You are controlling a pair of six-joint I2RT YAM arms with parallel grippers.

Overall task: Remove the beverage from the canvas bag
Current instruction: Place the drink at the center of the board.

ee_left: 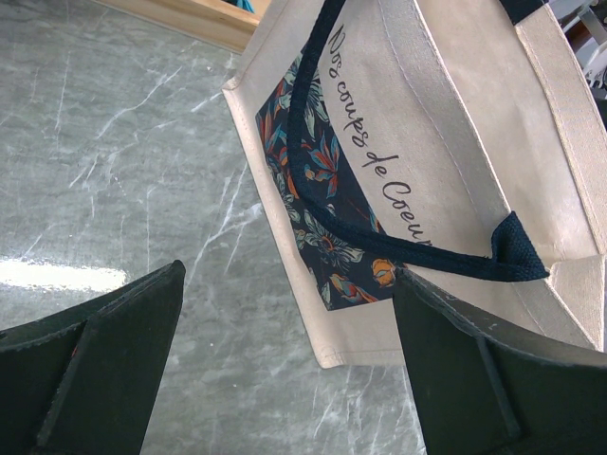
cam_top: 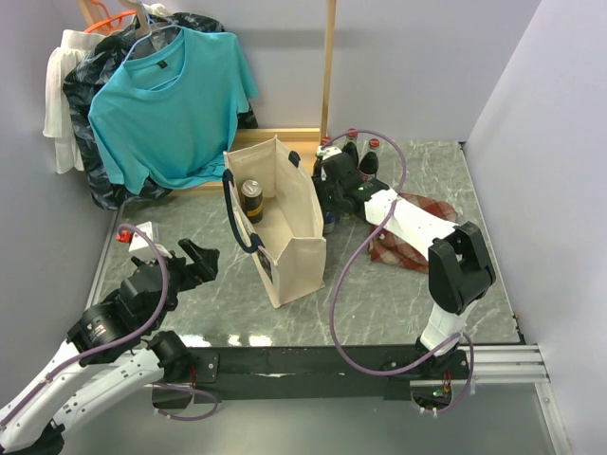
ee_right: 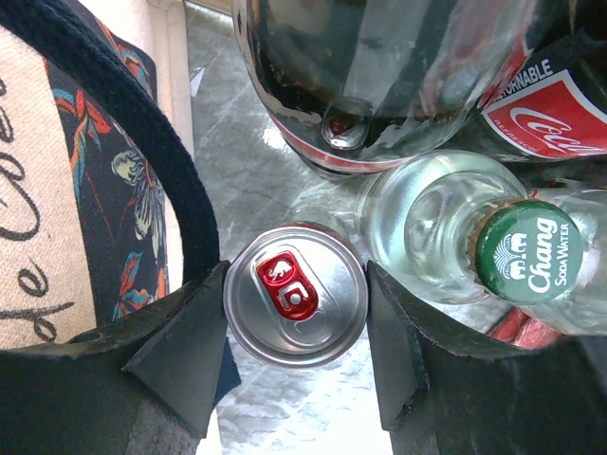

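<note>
table (cam_top: 398,303) carries it all | canvas bag (cam_top: 285,227) stands open, dark can (cam_top: 251,197) inside it | left tool (ee_left: 287,284) left of bag, wide, holds nothing | right tool (ee_right: 296,313) just right of bag, closed on silver can (ee_right: 296,296) | step: likely setting it down; next: let go, lift straight up

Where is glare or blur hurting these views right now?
Top view: glare strip on the table near the arm bases, otherwise even light. Left wrist: white glare patch on the table at left, bag lettering sharp. Right wrist: can top sharp, dark bottle above it softer, with reflections.
</note>
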